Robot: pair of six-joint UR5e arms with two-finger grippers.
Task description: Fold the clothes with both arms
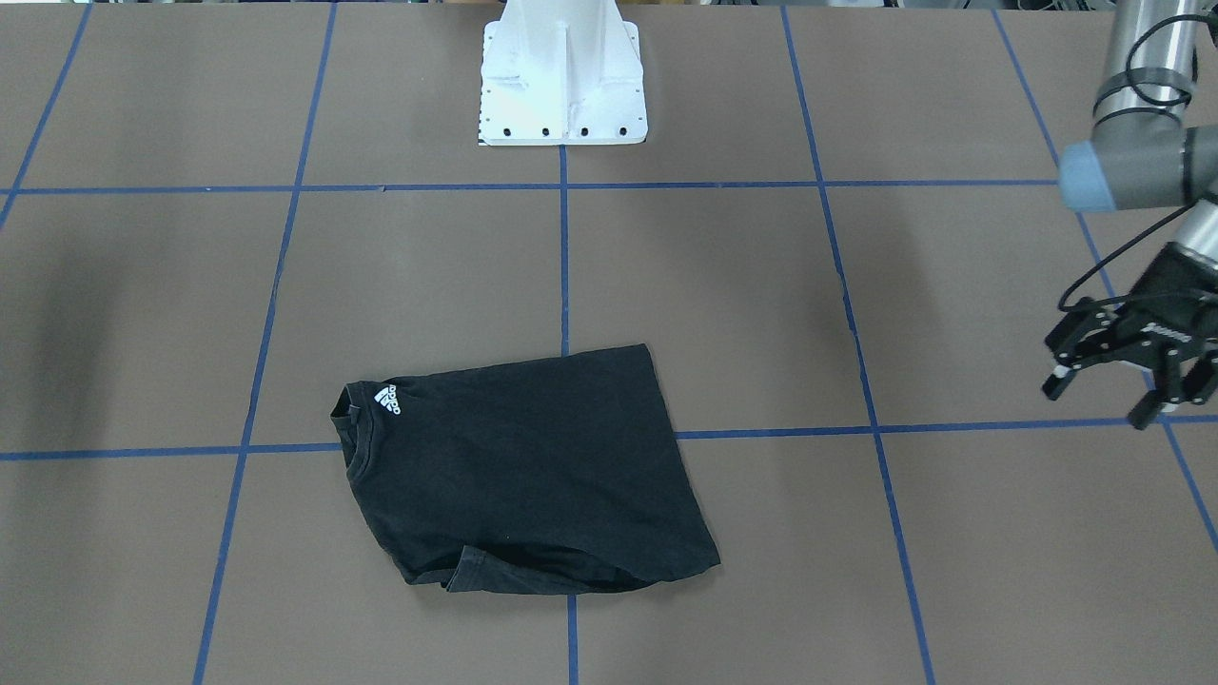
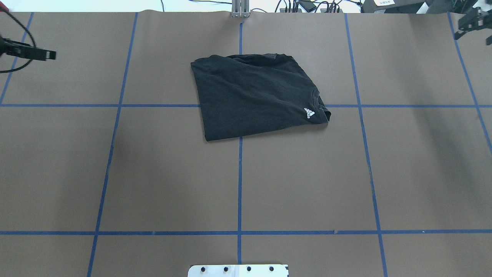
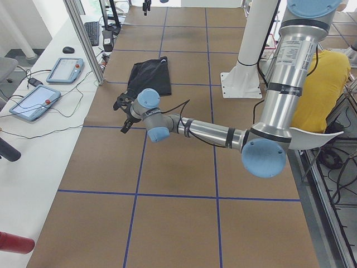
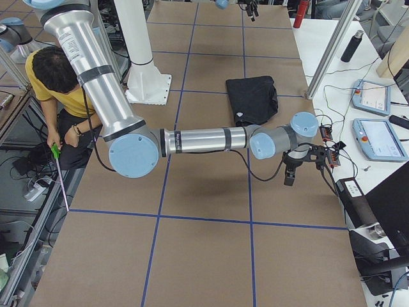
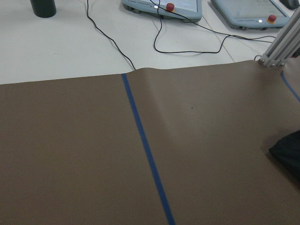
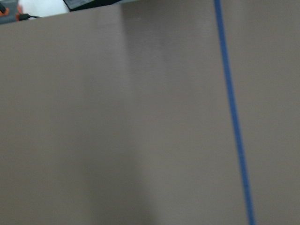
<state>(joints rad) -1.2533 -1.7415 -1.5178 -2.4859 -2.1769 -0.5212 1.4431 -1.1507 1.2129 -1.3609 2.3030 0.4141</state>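
- The black short-sleeved cotton T-shirt [image 2: 257, 96] lies flat near the far edge of the brown desk with blue tape lines [image 2: 173, 173], about the middle of that edge. It is already folded into a compact, roughly square packet.
- Its small white logo [image 2: 308, 113] faces up beside the collar, toward the desk's right edge.
- The black two-finger left gripper [image 1: 1099, 400] hangs near the left edge with its fingers spread and nothing between them.
- The black two-finger right gripper [image 2: 472, 29] is over the far right corner. Its fingers look spread and empty too, though it is small there.
- Both are well apart from the cloth, probably so that it stays undisturbed. I judge the folding nearly finished.
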